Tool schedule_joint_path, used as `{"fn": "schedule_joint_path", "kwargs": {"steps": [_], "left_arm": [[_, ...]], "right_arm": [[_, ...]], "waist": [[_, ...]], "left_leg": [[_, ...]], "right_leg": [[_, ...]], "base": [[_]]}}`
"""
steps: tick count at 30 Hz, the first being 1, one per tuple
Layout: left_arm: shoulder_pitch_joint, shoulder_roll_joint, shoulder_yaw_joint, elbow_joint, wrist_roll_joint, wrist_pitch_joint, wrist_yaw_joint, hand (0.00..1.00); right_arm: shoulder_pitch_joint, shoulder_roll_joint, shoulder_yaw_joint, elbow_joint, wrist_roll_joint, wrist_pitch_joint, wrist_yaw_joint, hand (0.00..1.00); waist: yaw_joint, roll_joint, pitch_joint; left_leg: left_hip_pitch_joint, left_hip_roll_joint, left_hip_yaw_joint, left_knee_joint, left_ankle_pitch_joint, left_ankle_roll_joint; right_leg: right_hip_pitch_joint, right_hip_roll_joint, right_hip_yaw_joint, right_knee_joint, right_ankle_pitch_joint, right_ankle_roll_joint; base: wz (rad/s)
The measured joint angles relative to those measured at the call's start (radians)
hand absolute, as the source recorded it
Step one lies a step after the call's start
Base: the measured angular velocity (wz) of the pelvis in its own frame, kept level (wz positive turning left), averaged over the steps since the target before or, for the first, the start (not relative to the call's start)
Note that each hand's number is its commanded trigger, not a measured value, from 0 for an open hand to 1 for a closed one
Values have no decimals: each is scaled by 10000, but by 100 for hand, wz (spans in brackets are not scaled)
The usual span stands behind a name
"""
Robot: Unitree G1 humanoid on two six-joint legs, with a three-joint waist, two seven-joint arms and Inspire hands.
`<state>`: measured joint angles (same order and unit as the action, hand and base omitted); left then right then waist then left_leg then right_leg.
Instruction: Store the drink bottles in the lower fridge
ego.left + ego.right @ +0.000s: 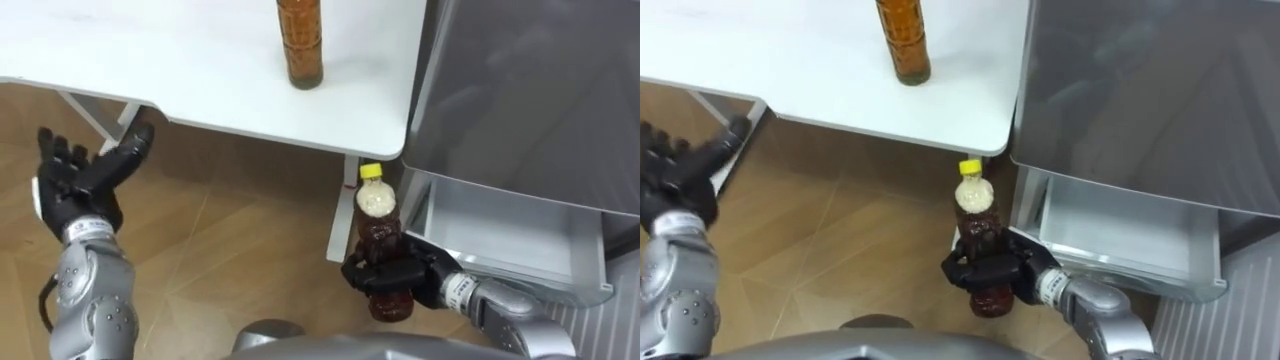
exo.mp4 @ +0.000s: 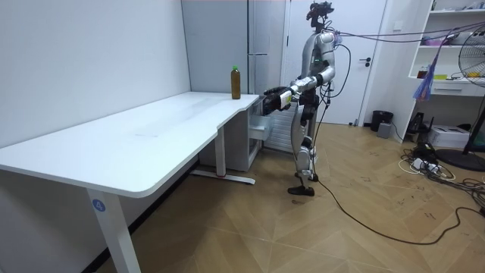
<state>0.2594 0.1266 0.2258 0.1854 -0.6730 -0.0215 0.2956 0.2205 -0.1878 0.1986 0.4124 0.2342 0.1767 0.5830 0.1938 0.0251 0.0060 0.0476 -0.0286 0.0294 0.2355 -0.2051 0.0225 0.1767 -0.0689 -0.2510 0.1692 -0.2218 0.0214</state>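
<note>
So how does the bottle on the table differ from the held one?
Table bottle stands free on the white table; held bottle is gripped by the right robot hand over the floor. Table bottle's liquid looks amber, held bottle's darker brown. Both upright.

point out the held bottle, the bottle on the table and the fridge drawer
held bottle (image 1: 379,232), left eye view, brown body below the neck
table bottle (image 1: 300,50), left eye view, lower body
fridge drawer (image 1: 500,235), left eye view, bare inner floor
</note>
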Motion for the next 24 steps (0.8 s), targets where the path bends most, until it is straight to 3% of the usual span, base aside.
{"fn": "schedule_joint_path", "kwargs": {"steps": [4,6,9,14,18,24], "left_arm": [[-54,66,-480,2131,151,47,-6,0],[-52,70,-909,3439,804,165,-53,0],[-50,61,-1280,4272,1641,238,-413,0],[-141,116,-1594,5779,3322,304,-935,0],[41,112,-2000,6075,3731,643,-1346,0],[-19,97,-2137,6759,4285,642,-1792,0]], "right_arm": [[5,-2,5,19,-1,0,-280,100],[2,8,28,28,10,-1,-391,100],[-83,12,46,28,2,-1,-390,100],[-210,32,84,167,58,-3,-392,100],[-215,8,153,478,462,-3,-496,100],[-256,-51,131,514,528,-12,-842,100]], "waist": [[-22,-5,9],[-30,-52,37],[-131,-164,94],[-267,-157,65],[-426,-173,64],[-628,-114,52]], "left_leg": [[76,21,79,-49,-1,0],[83,31,118,-53,-4,-3],[-79,42,115,-26,-5,-4],[-139,19,130,-131,-2,1],[-171,14,124,-126,-2,2],[-190,26,258,-171,-1,2]], "right_leg": [[-12,7,46,1,0,-1],[-33,7,20,1,1,-1],[-65,14,-8,6,2,-3],[-184,10,124,5,11,4],[-231,7,134,-11,16,13],[-345,11,231,-19,16,13]], "base": [[-6],[-4],[4],[-2],[1],[-6]]}}
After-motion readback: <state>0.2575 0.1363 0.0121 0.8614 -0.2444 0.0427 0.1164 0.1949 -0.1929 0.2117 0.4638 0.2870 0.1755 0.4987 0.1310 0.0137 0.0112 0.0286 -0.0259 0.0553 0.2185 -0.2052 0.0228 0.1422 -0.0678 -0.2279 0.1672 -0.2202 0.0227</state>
